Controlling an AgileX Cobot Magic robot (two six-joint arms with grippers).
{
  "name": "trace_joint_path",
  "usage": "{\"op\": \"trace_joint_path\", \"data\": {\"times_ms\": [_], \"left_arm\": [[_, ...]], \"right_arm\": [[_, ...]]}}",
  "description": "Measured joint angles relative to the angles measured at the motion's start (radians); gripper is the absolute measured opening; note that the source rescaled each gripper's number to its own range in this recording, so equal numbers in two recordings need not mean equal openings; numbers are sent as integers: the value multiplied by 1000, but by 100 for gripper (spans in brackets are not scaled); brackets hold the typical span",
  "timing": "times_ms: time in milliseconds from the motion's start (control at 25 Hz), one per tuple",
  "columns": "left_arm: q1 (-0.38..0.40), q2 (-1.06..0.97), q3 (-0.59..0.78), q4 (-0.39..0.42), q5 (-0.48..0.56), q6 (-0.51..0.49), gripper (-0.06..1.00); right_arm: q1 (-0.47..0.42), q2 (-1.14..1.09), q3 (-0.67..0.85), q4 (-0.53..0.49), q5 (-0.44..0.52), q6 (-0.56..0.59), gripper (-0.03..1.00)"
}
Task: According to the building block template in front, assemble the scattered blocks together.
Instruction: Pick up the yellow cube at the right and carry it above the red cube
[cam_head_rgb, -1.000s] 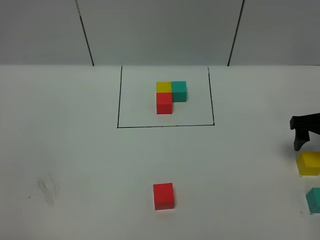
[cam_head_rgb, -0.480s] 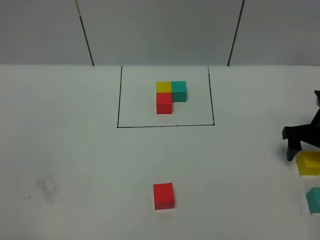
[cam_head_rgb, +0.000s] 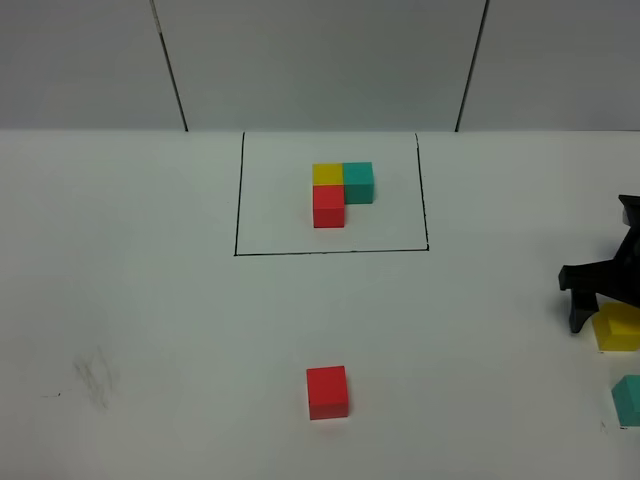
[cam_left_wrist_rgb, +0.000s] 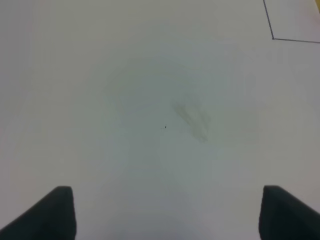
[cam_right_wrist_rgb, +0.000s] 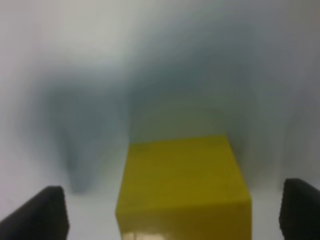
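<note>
Right wrist view: right jaws wide astride yellow cube (cam_right_wrist_rgb: 182, 185), seemingly not touching; left jaws wide, empty.

robot lab or test bench, not a home or shop. a plain white matte worktop (cam_head_rgb: 150, 300) fills nearly the whole view, with a faint grey smudge (cam_head_rgb: 95, 378) near its left edge. behind the far edge stands a bare grey panelled wall (cam_head_rgb: 320, 60) with thin dark seams (cam_head_rgb: 170, 65). a thin black rectangle (cam_head_rgb: 330, 252) is drawn straight onto the worktop toward the far edge, framing a joined l of cubes (cam_head_rgb: 340, 190). the only props are plain colour cubes: red cube (cam_head_rgb: 327, 391), yellow cube (cam_head_rgb: 620, 328) and teal cube (cam_head_rgb: 628, 400). the black left claw (cam_left_wrist_rgb: 165, 215) and right claw (cam_right_wrist_rgb: 175, 212) belong to robot arms.
</note>
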Motion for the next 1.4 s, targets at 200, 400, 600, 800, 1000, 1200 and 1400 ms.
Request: {"op": "trace_joint_path", "data": {"times_ms": [200,400,600,800,1000,1200,1400], "left_arm": [[0,0,0,0,0,0,76],[0,0,0,0,0,0,76],[0,0,0,0,0,0,76],[0,0,0,0,0,0,76],[0,0,0,0,0,0,76],[0,0,0,0,0,0,76],[0,0,0,0,0,0,76]], "right_arm": [[0,2,0,0,-7,-3,50],[0,5,0,0,-9,-3,20],[0,5,0,-13,-26,-10,20],[2,-21,0,-24,-19,-73,20],[51,-133,0,-29,54,-253,20],[139,-201,0,-32,114,-424,20],[227,-211,-25,-23,128,-429,20]]}}
